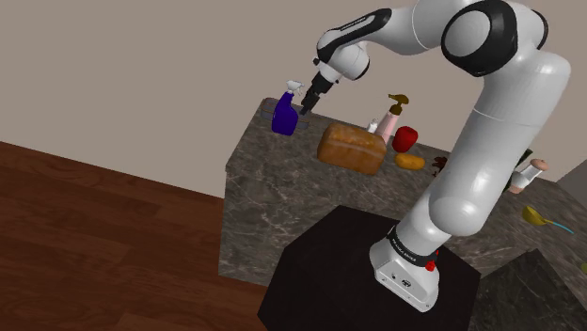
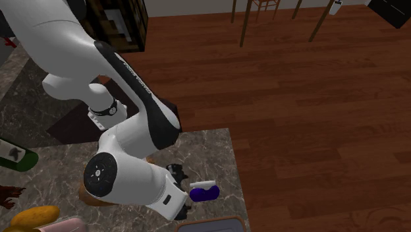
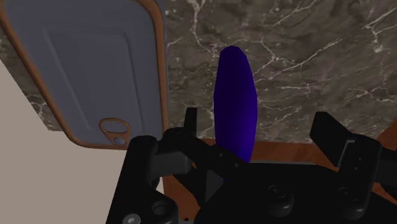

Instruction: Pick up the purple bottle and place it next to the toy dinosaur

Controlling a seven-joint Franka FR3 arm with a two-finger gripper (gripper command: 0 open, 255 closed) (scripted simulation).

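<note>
There is one arm with one all-black gripper [image 1: 307,102]. Its two fingers stand apart. In the wrist view the one purple spray bottle with a white top [image 3: 235,105] is between them. It is close to one finger [image 3: 191,119] and there is a wide gap to the other, so the bottle is not held.

There are more than three bottles in all. The purple one is at the far corner of the dark stone counter top [image 1: 282,179], at the shoulder view's left. Its base touches the stone. One pink spray bottle with a brown top [image 1: 388,118] stands behind one brown loaf of bread [image 1: 352,148]. One dark green bottle [image 2: 18,159] stands upright near the arm's base.

There is one round red thing [image 1: 405,138] and one orange lump [image 1: 409,161] just beside it. One small dark red-brown toy dinosaur [image 1: 439,166] is next to the orange lump, well apart from the purple bottle. The loaf is between them. One yellow scoop with a blue handle [image 1: 536,215] lies at the shoulder view's right.

One flat grey food tin with a brown rim [image 3: 95,63] lies just beside the purple bottle, and its closed grey lid shows. The arm sits on one black box [image 1: 329,273] on the brown wood floor [image 1: 94,244].
</note>
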